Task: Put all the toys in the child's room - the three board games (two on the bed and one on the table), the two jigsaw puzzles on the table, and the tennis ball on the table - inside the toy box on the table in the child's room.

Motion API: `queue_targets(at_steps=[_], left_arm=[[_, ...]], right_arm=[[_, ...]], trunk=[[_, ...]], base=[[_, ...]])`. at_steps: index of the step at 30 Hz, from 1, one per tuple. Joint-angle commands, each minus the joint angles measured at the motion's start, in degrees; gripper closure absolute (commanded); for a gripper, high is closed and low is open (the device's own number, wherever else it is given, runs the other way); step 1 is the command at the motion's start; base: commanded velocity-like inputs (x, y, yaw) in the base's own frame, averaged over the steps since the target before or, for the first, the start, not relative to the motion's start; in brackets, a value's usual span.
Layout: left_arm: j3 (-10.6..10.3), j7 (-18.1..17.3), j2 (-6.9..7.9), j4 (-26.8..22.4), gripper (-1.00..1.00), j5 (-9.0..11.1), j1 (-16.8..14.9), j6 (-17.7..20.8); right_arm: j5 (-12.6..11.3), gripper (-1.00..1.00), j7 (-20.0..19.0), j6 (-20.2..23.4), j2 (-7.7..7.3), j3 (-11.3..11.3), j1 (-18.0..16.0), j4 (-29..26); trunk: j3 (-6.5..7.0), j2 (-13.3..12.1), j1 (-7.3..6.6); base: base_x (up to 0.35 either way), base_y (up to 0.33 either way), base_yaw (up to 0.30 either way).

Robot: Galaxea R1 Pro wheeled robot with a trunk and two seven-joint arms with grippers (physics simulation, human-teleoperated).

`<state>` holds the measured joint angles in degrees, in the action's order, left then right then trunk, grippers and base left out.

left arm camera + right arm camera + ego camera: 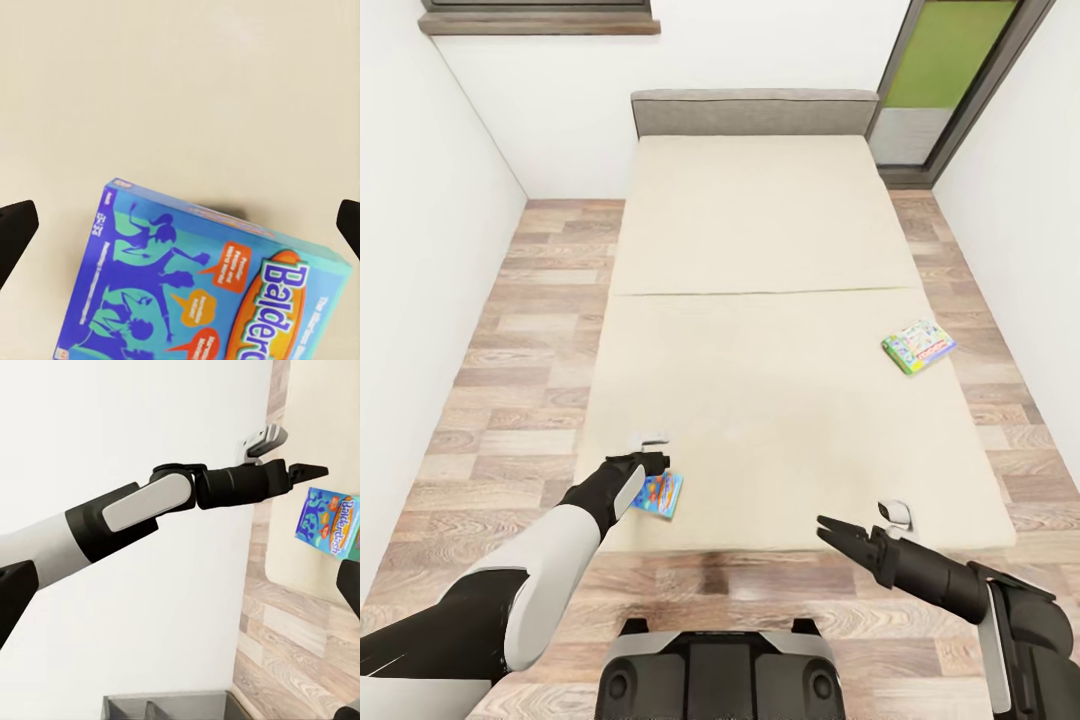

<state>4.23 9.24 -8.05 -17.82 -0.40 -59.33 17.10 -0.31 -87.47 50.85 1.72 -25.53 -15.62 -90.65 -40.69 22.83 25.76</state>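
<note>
Blue board game flat on bed, long axis aslant, under spread left hand.

bare mattress around blue box

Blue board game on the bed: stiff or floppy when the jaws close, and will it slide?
The blue board game looks like a rigid flat carton, probably light. It lies flat on the bed, so tipping seems unlikely. Its glossy cover may slip.

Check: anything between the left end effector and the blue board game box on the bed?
Nothing visible. The left end effector hovers open directly above the flat blue board game box near the beige mattress edge; the left wrist view shows only bare mattress around it.
</note>
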Motion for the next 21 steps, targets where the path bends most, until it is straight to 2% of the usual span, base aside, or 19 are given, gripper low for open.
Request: queue_targets(at_steps=[1,21], left_arm=[[0.45,0.08,-0.06,-0.11,-1.0,-0.03,0.0,0.3],[0.97,0.08,0.61,-0.55,-1.0,0.1,-0.08,0.16]], right_arm=[[0.11,-1.0,-0.34,0.54,0.04,-0.1,-0.01,-0.03],[0.66,-1.0,0.2,0.31,0.04,-0.14,0.07,0.15]], trunk=[[-0.16,0.09,0.03],[-2.03,0.09,0.03]], base=[[0.0,0.0,0.0],[0.0,0.0,0.0]])
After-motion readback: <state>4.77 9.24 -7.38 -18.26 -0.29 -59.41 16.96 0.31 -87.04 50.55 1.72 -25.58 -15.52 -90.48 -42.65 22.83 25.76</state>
